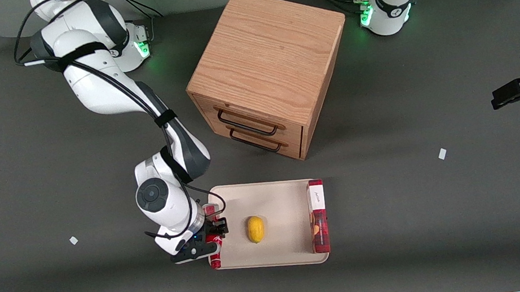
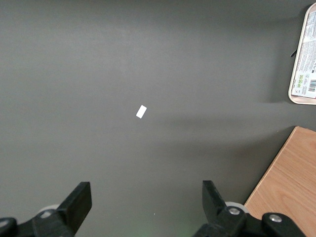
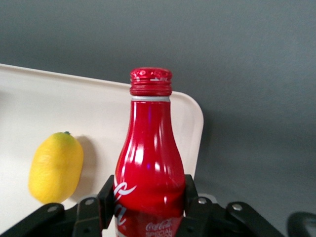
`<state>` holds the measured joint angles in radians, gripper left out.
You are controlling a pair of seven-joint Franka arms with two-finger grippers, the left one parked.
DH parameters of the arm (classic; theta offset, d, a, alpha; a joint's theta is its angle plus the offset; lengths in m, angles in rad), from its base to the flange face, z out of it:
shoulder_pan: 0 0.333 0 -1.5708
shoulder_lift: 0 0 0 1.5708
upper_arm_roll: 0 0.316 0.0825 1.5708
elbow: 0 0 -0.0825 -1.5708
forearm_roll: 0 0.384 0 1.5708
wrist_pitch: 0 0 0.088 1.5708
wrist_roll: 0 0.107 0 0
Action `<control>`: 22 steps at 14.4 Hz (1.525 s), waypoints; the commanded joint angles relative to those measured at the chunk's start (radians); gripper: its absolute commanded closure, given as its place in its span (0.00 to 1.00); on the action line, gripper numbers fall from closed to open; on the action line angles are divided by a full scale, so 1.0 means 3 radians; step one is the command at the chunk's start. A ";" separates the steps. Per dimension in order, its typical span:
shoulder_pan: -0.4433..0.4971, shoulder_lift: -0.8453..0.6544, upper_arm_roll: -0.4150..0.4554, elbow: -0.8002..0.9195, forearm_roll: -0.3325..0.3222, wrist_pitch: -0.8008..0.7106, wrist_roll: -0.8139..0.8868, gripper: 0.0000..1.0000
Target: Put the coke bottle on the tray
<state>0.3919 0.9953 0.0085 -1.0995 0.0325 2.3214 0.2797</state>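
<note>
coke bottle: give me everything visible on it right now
The coke bottle is slim, glossy red, metallic-looking, with white script lettering, a narrow neck and a ridged red screw cap on. It is held lengthwise along the tray's edge toward the working arm's end, over the rim. The end effector is shut on its body, one finger pressing each side. A yellow lemon lies apart from it on the tray. The bottle is held up off the tray.
</note>
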 commanded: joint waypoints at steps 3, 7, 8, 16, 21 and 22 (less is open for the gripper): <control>-0.0013 0.0180 0.0023 0.0157 0.0218 0.0090 0.0070 0.55; -0.0013 0.0221 0.0023 0.0035 0.0260 0.0330 0.0106 0.16; -0.0013 0.0221 0.0023 0.0009 0.0260 0.0391 0.0101 0.00; -0.0008 0.0058 0.0013 -0.0078 0.0229 0.0362 0.0100 0.00; -0.0115 -0.0830 -0.0013 -0.0806 0.0239 0.0030 0.0106 0.00; -0.0140 -0.1111 -0.0043 -0.1118 0.0244 0.0024 0.0055 0.00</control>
<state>0.3637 0.8741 0.0050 -1.1899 0.0871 2.3450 0.3010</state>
